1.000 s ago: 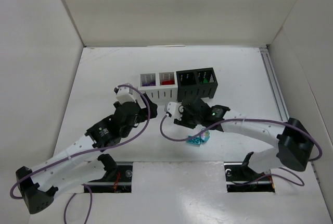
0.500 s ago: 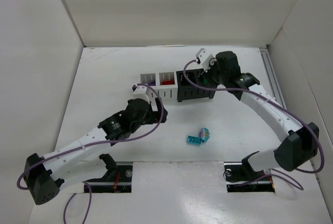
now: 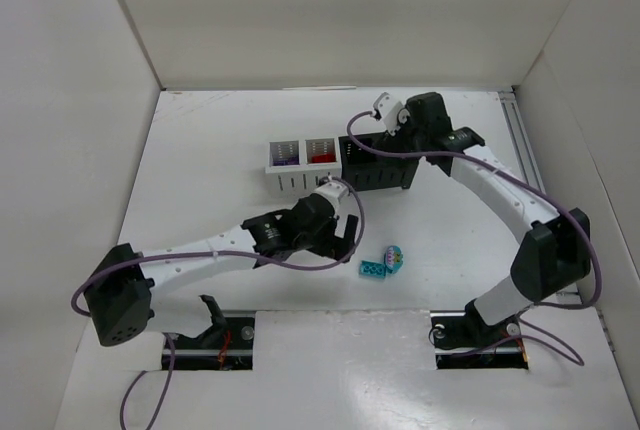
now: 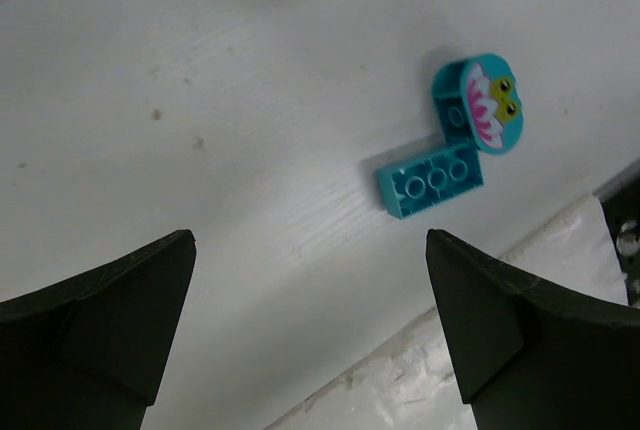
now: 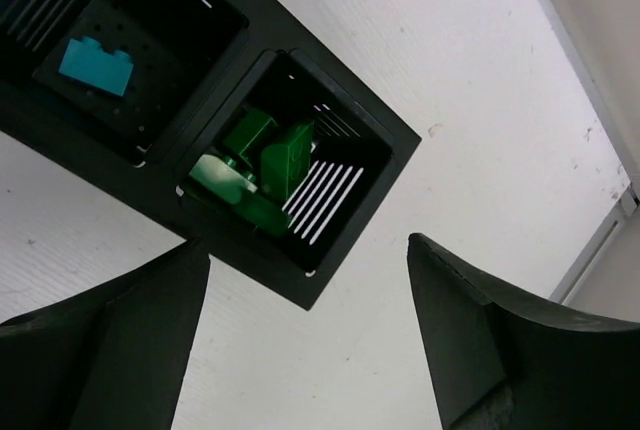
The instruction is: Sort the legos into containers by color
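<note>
The containers (image 3: pixel 340 178) stand joined in a row, two white bins on the left and two black on the right. My right gripper (image 5: pixel 308 245) hangs open and empty above the black pair. Below it, one black bin holds green legos (image 5: pixel 258 162) and the other holds a teal lego (image 5: pixel 96 65). Purple legos (image 3: pixel 284 159) and red legos (image 3: pixel 321 157) lie in the white bins. A teal brick (image 4: pixel 432 179) and a rounded teal piece with a flower print (image 4: pixel 480 105) lie together on the table. My left gripper (image 4: pixel 308 240) hovers open just left of them (image 3: pixel 343 238).
White walls (image 3: pixel 80 100) close in the table on three sides. A metal rail (image 3: pixel 528 165) runs along the right edge. The table's near edge (image 4: pixel 470 280) lies close to the two teal pieces.
My right gripper rose from the teal pieces to the black bins and has opened there. My left arm swung right, from the white bins toward the teal pieces.
</note>
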Controlling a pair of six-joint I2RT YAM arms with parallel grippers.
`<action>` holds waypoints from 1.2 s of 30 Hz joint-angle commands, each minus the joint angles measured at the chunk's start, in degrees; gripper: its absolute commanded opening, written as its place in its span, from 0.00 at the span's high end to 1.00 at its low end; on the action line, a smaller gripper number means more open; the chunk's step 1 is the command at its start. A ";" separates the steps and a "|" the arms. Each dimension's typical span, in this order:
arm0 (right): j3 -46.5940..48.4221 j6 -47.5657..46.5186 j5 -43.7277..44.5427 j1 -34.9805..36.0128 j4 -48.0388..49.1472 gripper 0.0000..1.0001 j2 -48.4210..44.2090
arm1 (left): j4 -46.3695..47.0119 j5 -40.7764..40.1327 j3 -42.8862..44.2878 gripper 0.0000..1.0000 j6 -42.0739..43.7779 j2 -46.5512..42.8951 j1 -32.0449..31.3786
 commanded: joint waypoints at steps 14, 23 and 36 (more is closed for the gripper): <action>-11.26 -1.87 -11.84 -4.34 0.47 0.12 -19.30 | 16.38 25.35 2.95 0.03 27.99 15.45 -4.71; -13.29 -4.50 -14.04 -6.10 -1.38 0.12 -23.35 | 19.20 22.21 4.01 0.05 30.38 20.37 -5.76; -14.87 -6.09 -16.23 -7.68 -1.99 0.12 -25.02 | 13.06 18.08 9.19 0.07 31.43 25.57 -10.15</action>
